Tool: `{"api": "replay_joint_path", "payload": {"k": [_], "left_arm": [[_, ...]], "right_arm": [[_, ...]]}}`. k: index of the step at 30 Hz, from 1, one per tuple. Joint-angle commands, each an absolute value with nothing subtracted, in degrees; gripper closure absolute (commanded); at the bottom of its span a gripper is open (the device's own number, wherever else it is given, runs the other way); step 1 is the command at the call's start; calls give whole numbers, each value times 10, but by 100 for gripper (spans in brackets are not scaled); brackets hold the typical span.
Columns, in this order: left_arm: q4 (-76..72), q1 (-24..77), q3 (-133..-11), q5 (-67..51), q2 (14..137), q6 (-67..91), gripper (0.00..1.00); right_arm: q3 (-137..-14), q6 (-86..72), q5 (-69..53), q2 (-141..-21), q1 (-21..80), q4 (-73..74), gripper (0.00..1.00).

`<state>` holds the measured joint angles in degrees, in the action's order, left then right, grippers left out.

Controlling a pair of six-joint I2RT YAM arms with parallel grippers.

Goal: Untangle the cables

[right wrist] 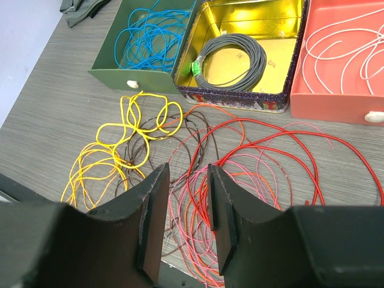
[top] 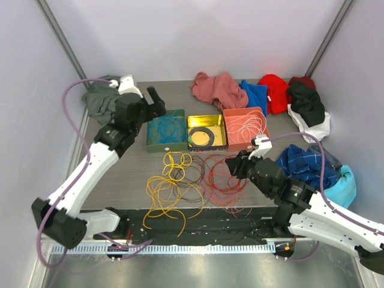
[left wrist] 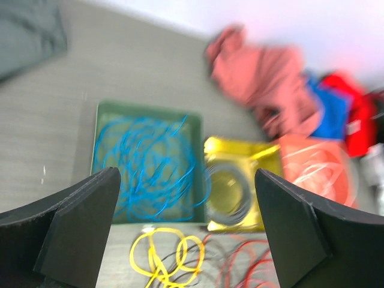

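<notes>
cables (top: 180,180) in yellow, brown and red lie tangled on the table (top: 120,180); blue ones (top: 165,129) fill the green tray (top: 147,137). left gripper (left wrist: 186,180) is wide open, empty, above it. right gripper (right wrist: 187,174), narrowly open and empty, hovers over red loops (right wrist: 258,144): next, probably pinch one strand.

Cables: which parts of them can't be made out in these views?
- Right wrist view: the right hand hides where the pink cables run.
- Right wrist view: white cables cut off by the right edge.
- Left wrist view: blur smears the white cables.
- Top view: brown cables too thin to trace among yellow cables.
</notes>
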<state>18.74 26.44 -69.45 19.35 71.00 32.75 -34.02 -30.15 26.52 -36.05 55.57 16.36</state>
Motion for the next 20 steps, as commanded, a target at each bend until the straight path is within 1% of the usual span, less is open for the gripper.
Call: {"api": "replay_joint_path", "payload": {"k": [1, 4, 5, 6, 10, 12, 15, 18, 19, 20], "left_arm": [[195, 264, -702, 209, 626, 316, 0], [255, 264, -656, 228, 578, 344, 0], [275, 264, -642, 221, 561, 362, 0], [292, 264, -628, 221, 556, 377, 0], [367, 265, -538, 196, 532, 444, 0], [376, 268, -489, 168, 510, 462, 0], [373, 272, -441, 158, 486, 475, 0], [363, 271, -429, 132, 474, 449, 0], [366, 272, -430, 138, 472, 447, 0], [367, 272, -432, 141, 471, 445, 0]], "right_arm": [[-345, -304, 285, -359, 560, 148, 60], [-338, -308, 294, -359, 559, 152, 60], [-338, -308, 298, -360, 559, 153, 59], [-338, -308, 301, -363, 559, 154, 57], [-344, -302, 319, -382, 560, 157, 54], [-348, -298, 332, -393, 559, 156, 53], [-359, -290, 350, -403, 560, 156, 50], [-362, -280, 366, -411, 560, 150, 47], [-367, -278, 373, -414, 560, 148, 45], [-372, -286, 387, -417, 560, 148, 35]]}}
